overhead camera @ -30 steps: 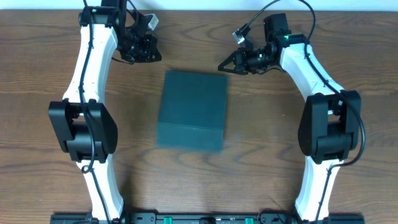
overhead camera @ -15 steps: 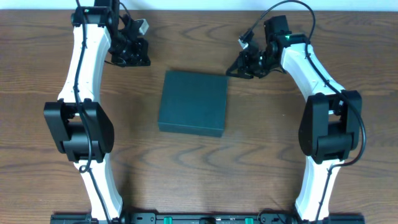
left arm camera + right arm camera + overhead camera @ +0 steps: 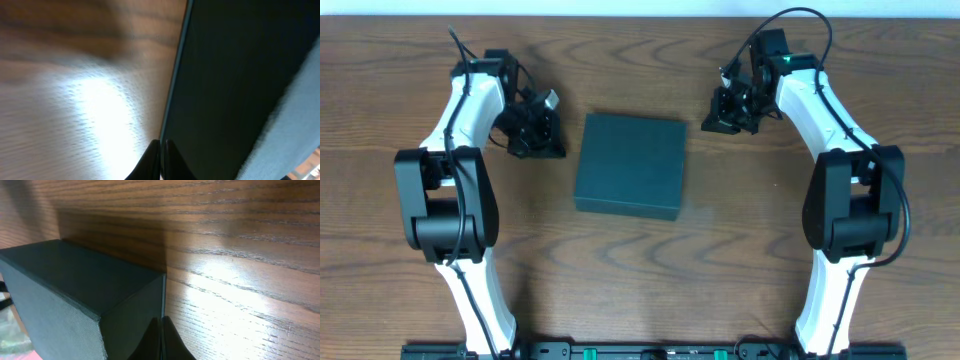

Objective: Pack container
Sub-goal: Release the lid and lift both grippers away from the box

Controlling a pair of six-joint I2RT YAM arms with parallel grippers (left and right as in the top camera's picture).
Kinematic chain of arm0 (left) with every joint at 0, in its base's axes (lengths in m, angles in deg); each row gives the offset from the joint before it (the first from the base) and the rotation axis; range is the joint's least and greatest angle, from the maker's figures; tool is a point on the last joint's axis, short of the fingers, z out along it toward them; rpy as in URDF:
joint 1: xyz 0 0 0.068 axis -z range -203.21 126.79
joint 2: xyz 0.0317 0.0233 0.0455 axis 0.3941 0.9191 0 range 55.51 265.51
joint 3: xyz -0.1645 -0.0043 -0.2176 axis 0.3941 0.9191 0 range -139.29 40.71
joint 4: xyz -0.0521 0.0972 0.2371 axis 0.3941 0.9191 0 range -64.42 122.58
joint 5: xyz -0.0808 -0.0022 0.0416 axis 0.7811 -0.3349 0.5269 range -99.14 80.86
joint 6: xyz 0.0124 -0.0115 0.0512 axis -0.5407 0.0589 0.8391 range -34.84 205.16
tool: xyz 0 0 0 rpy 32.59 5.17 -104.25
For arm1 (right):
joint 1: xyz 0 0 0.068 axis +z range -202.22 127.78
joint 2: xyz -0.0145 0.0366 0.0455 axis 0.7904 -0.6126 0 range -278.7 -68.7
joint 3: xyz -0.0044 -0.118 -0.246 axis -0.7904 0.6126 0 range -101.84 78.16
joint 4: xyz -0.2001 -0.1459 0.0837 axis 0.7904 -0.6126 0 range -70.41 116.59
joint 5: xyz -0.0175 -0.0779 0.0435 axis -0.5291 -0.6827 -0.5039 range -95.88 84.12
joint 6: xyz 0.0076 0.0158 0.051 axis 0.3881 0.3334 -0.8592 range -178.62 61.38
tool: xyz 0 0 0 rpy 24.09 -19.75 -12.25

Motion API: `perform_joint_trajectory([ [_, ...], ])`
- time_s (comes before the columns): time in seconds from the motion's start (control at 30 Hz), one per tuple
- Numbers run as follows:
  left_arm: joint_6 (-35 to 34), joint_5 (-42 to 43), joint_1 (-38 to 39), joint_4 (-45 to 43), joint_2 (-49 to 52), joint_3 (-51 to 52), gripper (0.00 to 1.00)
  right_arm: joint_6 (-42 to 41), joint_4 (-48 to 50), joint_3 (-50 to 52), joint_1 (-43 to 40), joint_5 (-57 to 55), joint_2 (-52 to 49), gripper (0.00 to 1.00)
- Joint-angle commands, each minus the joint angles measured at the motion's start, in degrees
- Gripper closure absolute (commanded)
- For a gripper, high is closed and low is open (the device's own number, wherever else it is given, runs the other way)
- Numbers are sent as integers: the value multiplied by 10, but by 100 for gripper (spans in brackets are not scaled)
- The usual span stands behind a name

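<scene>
Dark wood-grain table [image 3: 740,255], glare patches in wrist views. Box [image 3: 630,165] sits mid-table, lid down, btwn arms. L gripper [image 3: 545,142] & R gripper [image 3: 720,118]: jaws closed, empty, near box.

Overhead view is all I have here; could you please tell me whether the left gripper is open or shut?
Observer: The left gripper is shut and empty. Its wrist camera shows the two fingers pressed together, aimed at the line where the dark side wall of the container meets the table.
Operator: Thank you. And how does the right gripper stand?
Observer: The right gripper is shut and empty as well. Its wrist camera shows the closed tips pointing at a bottom edge of the container.
</scene>
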Motion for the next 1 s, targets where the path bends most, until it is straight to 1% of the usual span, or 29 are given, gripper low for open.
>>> perform_joint_trajectory([
  [0.0, -16, 25, 19, -3, -9, 20, 94, -7, 0, -3, 4, -4, 16, 99],
  [0.17, -28, 29, 46, -4, -9, 31, 94, 1, -2, -3, 4, -4, 16, 99],
  [0.37, -38, 44, 61, 2, -9, 31, 94, 4, -3, -3, 4, -4, 16, 99],
  [0.63, -48, 44, 66, 14, -9, 31, 94, 10, -2, -3, 9, 6, 16, 99],
  [0.97, -49, 44, 66, 16, -9, 31, 94, 17, 18, -3, 44, 18, 16, 99],
])
